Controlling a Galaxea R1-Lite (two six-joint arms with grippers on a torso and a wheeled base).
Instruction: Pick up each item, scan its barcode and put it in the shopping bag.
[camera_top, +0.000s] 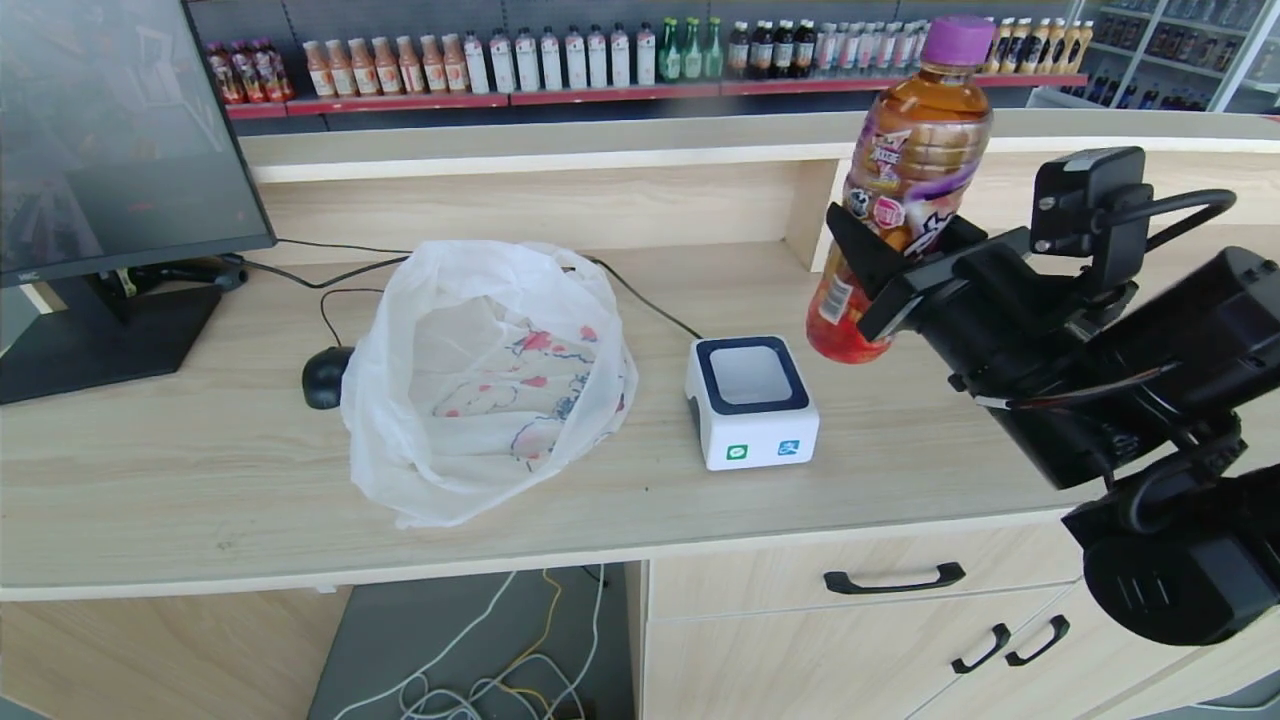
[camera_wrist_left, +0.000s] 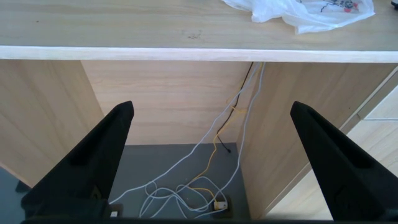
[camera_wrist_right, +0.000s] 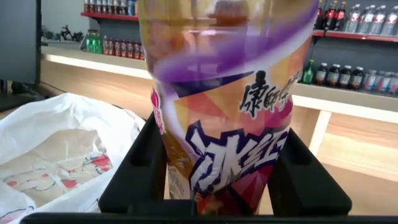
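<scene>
Your right gripper (camera_top: 880, 275), closest to the head camera, is clamped around the lower half of the bottle (camera_top: 915, 150). It holds the bottle in the air above the counter (camera_top: 200, 470), to the right of the scanner (camera_top: 752, 400) and apart from it. The bottle is nearly upright, its long axis close to vertical. The purple cap is on top and leans a little toward the robot's right, and the base sits on the scanner's side. Amber drink fills it almost to the neck. Left of the scanner, the shopping bag (camera_top: 480, 380) lies slumped on the counter. Its thin white plastic has red and blue print, but you cannot make out any item inside. A mouse (camera_top: 325, 377) sits just beside the bag's left edge, and a monitor (camera_top: 110, 130) stands farther left.

From the left wrist, your left gripper (camera_wrist_left: 214, 155) has its 2 fingers wide apart with nothing between them. It sits below the counter's front edge, facing the open space underneath, where loose cables (camera_wrist_left: 199, 186) lie on the floor. A corner of the bag rests on the countertop.

From the right wrist, the 2 black fingers press on the sides of the bottle's label. The bag lies beyond on the counter, with its own print showing inside.
</scene>
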